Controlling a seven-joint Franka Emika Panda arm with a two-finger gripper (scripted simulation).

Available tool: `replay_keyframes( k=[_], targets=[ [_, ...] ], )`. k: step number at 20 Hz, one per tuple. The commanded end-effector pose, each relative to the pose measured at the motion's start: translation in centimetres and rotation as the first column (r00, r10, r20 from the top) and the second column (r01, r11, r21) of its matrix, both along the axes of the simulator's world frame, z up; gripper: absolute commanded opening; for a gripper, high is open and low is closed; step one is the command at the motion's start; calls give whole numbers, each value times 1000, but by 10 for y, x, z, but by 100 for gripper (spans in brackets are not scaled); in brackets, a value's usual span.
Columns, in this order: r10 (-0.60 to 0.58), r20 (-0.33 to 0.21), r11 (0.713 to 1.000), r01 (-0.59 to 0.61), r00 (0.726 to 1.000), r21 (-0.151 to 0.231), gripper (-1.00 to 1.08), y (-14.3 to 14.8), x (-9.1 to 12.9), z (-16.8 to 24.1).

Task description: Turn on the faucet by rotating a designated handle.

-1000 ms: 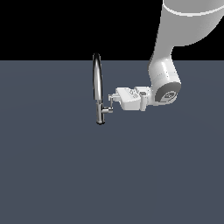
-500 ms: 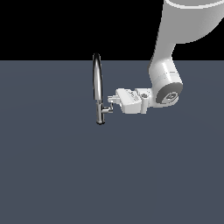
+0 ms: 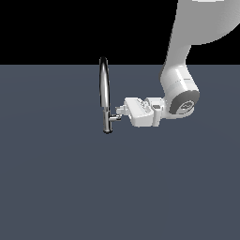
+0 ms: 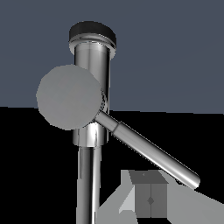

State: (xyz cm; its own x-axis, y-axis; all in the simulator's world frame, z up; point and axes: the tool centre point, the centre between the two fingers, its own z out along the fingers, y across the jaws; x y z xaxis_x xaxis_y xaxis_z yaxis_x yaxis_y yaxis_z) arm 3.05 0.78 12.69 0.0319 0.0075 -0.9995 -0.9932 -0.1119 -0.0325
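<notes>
Pincer (image 3: 123, 111) edged closer to handle (image 3: 114, 117), fingers together, faucet (image 3: 105, 93) upright

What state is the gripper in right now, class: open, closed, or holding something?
Gripper: jaws look closed together in the wrist view, holding nothing; it sits beside the handle of the faucet.

Glossy white arm (image 3: 180, 56), grey-ringed round joint (image 3: 183, 106), boxy white end effector (image 3: 120, 111).

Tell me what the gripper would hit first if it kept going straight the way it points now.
Most likely the handle: the gripper points toward the exterior view's left, at the lever on the faucet. Whether they already touch is unclear; depth is hard to judge.
</notes>
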Motion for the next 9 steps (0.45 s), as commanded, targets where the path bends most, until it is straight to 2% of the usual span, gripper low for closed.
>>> replay_keyframes(
  k=[1,9],
  targets=[
    [-3,-7,1000,3,1000,-2,-100,-2,-5,-14],
    [-11,-24,1000,11,1000,-6,-100,-10,-22,-63]
  ],
)
